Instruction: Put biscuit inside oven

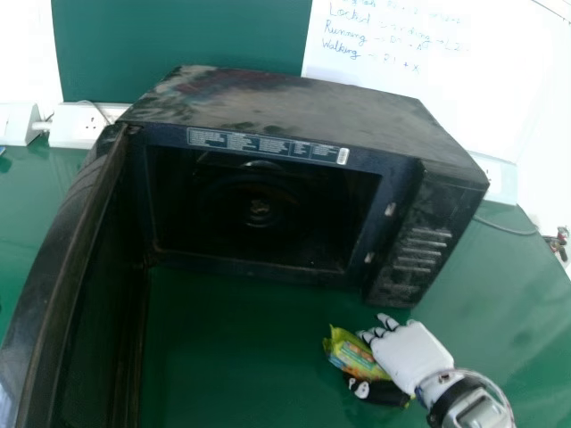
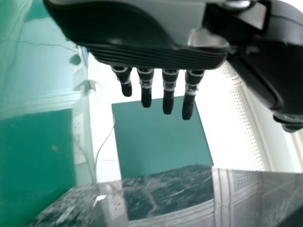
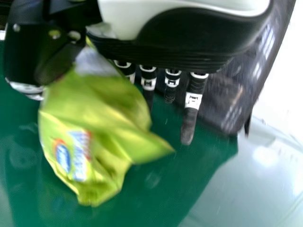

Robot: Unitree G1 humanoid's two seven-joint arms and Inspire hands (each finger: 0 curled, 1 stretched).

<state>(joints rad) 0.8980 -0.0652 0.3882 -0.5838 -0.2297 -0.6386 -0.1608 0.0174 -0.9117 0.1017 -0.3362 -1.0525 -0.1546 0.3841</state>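
Observation:
In the head view my right hand (image 1: 413, 355) is in front of the oven's right corner, with the yellow-green biscuit packet (image 1: 352, 355) at its fingers and thumb. The right wrist view shows that packet (image 3: 94, 123) by the thumb of my right hand (image 3: 189, 45), not gripped. The black oven (image 1: 294, 107) faces me with its door (image 1: 80, 267) wide open on the left and its cavity dark. My left hand (image 2: 156, 54) has straight fingers in the left wrist view and holds nothing.
Green tabletop (image 1: 241, 357) lies in front of the oven, between the open door and my right hand. A white board (image 1: 401, 80) stands behind, with a socket box (image 1: 78, 127) at the back left and a cable (image 1: 508, 227) on the right.

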